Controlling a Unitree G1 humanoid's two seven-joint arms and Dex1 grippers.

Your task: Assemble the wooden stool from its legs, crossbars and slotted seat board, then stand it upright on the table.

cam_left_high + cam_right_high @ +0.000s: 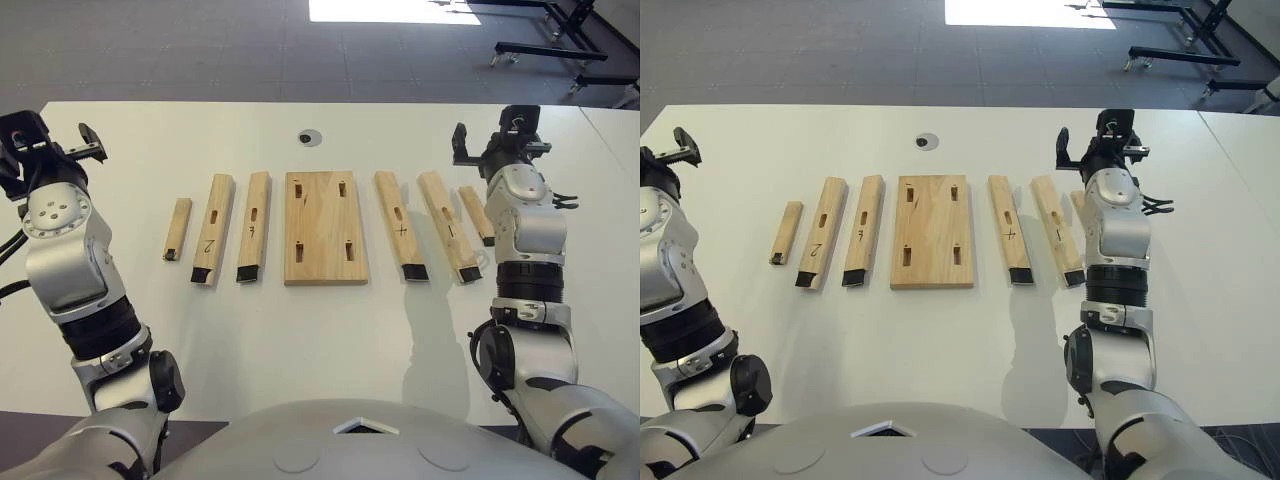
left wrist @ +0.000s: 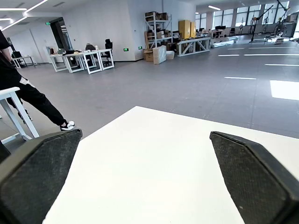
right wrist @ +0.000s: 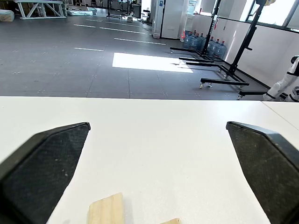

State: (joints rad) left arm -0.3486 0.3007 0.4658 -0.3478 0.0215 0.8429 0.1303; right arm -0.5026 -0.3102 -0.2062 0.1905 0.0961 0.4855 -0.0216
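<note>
Staged, unassembled: seat board central, 4 legs and 2 crossbars flanking, likely for either arm's reach; left gripper and right gripper wide open, empty.

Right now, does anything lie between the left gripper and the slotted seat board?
Yes. A short crossbar and two legs lie flat on the table, side by side, between the left gripper and the seat board. The gripper hangs above the table, jaws open, so it could probably pass over them.

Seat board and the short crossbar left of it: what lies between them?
Two slotted legs, the outer leg and the inner leg, in the left eye view.
</note>
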